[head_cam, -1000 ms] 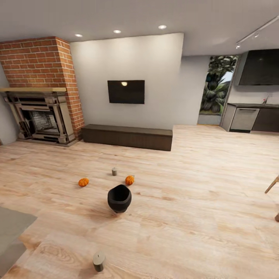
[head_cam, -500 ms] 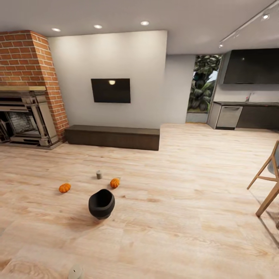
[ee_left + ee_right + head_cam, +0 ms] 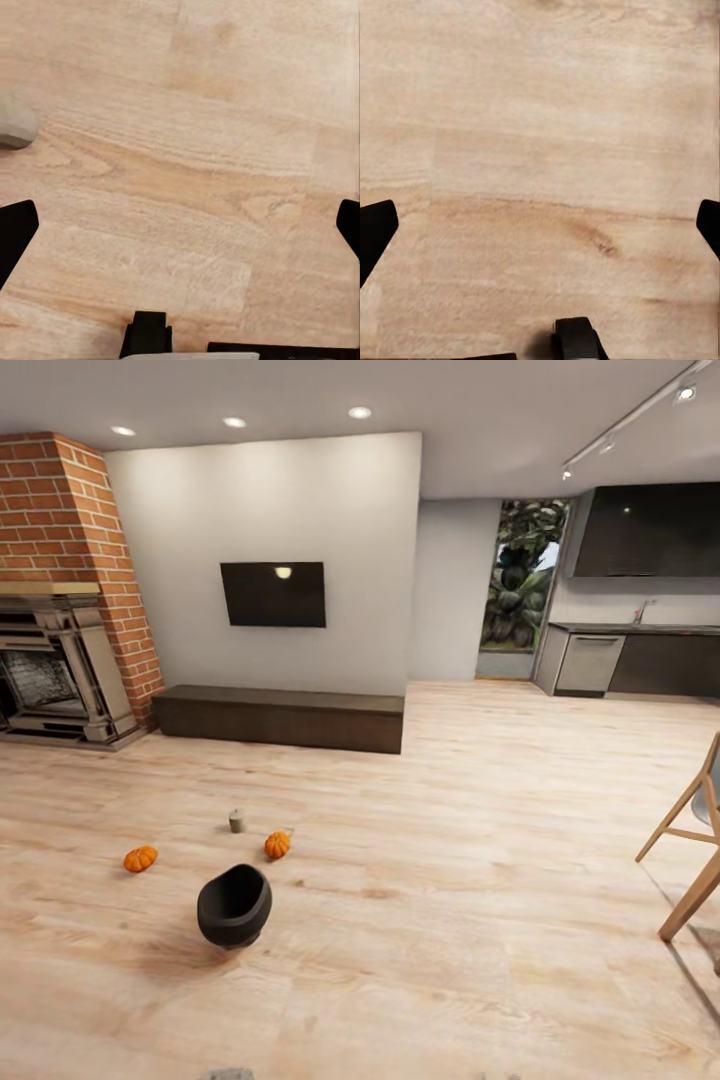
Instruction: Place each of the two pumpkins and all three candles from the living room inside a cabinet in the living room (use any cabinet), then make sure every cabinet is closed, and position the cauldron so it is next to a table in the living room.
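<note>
The black cauldron [image 3: 234, 905] stands on the wood floor in the head view. Beyond it lie two orange pumpkins [image 3: 140, 858] [image 3: 277, 844] with a small grey candle [image 3: 237, 820] upright between them. The top of my left gripper peeks in at the picture's bottom edge. The long dark-brown cabinet [image 3: 280, 717] sits shut against the far wall under the TV. The table is out of view. My left gripper [image 3: 180, 232] hangs open over bare floor, with a grey candle edge [image 3: 15, 124] off to one side. My right gripper [image 3: 540, 229] is open over bare floor too.
A brick fireplace [image 3: 60, 660] stands at the far left. A wooden chair [image 3: 690, 840] is at the right edge. The kitchen counter [image 3: 630, 660] lies far back right, beside a doorway with plants. Wide open floor stretches between me and the cabinet.
The whole head view has shifted: the camera turned right, so fireplace, cabinet and floor objects slid left and more of the chair came in. The near candle dropped past the bottom edge.
</note>
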You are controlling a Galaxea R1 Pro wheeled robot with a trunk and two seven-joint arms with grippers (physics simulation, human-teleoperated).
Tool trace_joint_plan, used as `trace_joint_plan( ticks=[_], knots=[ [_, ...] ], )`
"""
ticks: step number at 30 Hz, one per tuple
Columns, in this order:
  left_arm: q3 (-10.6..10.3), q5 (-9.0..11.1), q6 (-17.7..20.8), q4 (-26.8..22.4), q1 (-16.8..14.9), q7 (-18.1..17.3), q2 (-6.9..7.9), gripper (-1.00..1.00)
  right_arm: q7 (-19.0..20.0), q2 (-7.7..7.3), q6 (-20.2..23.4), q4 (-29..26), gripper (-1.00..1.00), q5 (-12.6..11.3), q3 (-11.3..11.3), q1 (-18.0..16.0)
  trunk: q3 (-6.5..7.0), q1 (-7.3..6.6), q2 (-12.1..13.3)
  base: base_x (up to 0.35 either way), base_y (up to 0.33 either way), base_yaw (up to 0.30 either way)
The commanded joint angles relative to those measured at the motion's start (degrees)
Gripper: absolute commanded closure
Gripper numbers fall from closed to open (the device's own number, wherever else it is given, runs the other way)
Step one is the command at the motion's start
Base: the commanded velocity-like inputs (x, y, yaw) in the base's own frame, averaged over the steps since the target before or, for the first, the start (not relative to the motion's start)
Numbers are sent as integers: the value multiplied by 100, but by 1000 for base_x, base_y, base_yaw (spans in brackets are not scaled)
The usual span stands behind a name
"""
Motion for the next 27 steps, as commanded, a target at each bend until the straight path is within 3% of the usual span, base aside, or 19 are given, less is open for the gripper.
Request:
trace_joint_plan(
  ticks=[1, 10, 14, 17, 24, 27],
  knots=[
    [-17, 72, 16, -7, -23, 10, 4, -100, -27, 3, 32, -14, -100, -7, 7, -56, -7, 2, -3, 255, -238, 0],
    [-6, 77, -173, 3, -77, 26, 4, -100, -27, -24, -361, -12, -100, -5, 15, -142, -7, 2, -3, 254, -238, 0],
    [-1, 97, -716, 228, -77, 33, -22, -100, 3, -35, -551, -38, -100, -29, 14, -144, -7, 2, -3, 255, -239, 0],
    [2, 99, -964, 389, -77, 34, -145, -100, 7, -37, -862, -35, -100, -27, 17, -144, -7, 2, -3, 255, -240, 0],
    [36, 102, -1684, 852, -71, 43, -197, -100, 211, -48, -944, -8, -100, -26, -17, -144, -14, 2, -3, 255, -240, 0],
    [63, 95, -1820, 959, -73, 61, -204, -100, 331, -53, -930, 64, -100, -22, -25, -144, -36, 2, -3, 255, -240, 0]
  ],
)
